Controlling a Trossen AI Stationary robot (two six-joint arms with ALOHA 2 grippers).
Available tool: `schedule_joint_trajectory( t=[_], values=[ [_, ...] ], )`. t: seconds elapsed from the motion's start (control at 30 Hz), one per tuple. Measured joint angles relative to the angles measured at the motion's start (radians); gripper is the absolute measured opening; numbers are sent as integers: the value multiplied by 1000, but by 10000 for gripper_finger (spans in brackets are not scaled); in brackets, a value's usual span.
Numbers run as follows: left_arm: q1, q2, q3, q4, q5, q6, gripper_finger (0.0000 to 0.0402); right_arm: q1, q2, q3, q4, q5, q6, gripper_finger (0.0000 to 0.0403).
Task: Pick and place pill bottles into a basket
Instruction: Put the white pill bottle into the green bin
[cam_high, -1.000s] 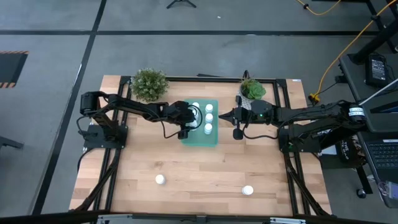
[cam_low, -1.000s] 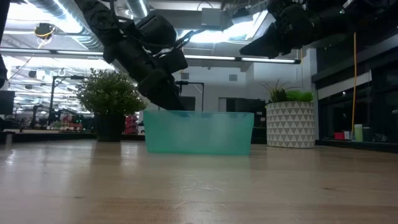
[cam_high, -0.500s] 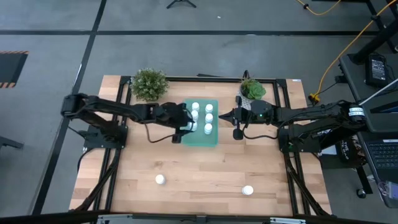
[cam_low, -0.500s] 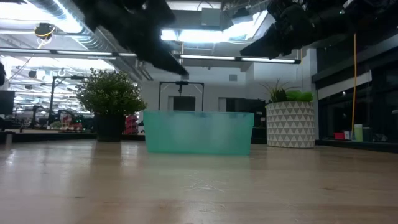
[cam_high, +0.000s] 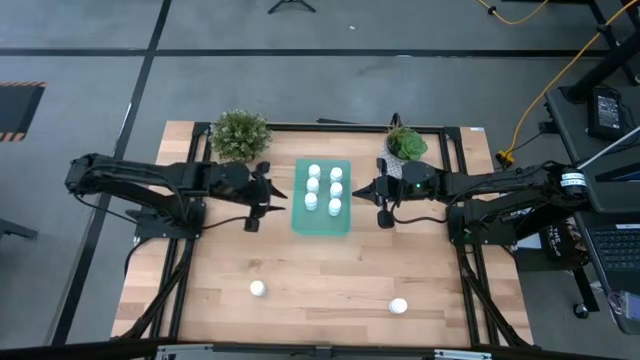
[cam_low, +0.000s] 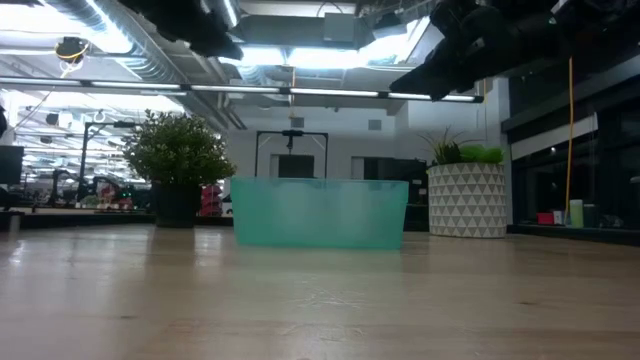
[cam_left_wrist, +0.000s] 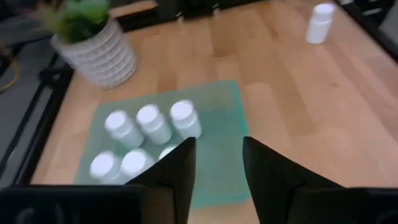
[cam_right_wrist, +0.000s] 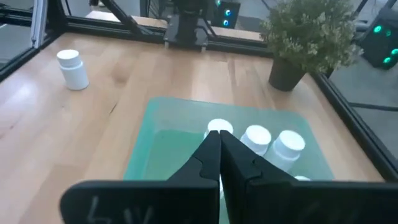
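The teal basket (cam_high: 322, 220) stands at the table's middle far part, with several white pill bottles (cam_high: 336, 188) upright in it. Two more bottles stand on the table near the front, one at the left (cam_high: 257, 289) and one at the right (cam_high: 398, 306). My left gripper (cam_high: 280, 194) hovers just left of the basket, open and empty; in its wrist view (cam_left_wrist: 217, 163) the fingers frame the basket (cam_left_wrist: 227, 118). My right gripper (cam_high: 359, 190) hovers just right of the basket, shut and empty (cam_right_wrist: 219, 155).
A bushy plant in a dark pot (cam_high: 240, 135) stands at the far left of the table. A plant in a white patterned pot (cam_high: 405, 146) stands at the far right. The basket (cam_low: 320, 212) sits between them. The bare wood in front of the basket holds only the two loose bottles.
My left gripper has drawn back from over the basket toward the table's left edge and risen. A bottle now stands in the basket's left row, where the gripper was. My right gripper has kept still.
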Motion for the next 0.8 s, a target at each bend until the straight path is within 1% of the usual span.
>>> schedule_joint_trajectory(
  t=[0.1,0.2,0.3,0.4,0.63,0.8],
  values=[
    [-15,-26,0,-55,-45,-16,100,0,0,0,-17,0,-1,3],
    [-31,-38,-17,-74,-41,-16,70,0,0,0,-20,0,0,3],
    [-44,-52,-65,-74,-39,-7,39,0,0,0,-21,0,0,3],
    [-60,-64,-107,-64,-34,-34,9,0,0,0,-22,0,-1,3],
    [-111,-114,-195,51,17,-12,1,0,0,0,-23,0,2,3],
    [-129,-158,-231,54,0,-26,2,7,0,0,-29,1,2,3]
  ],
)
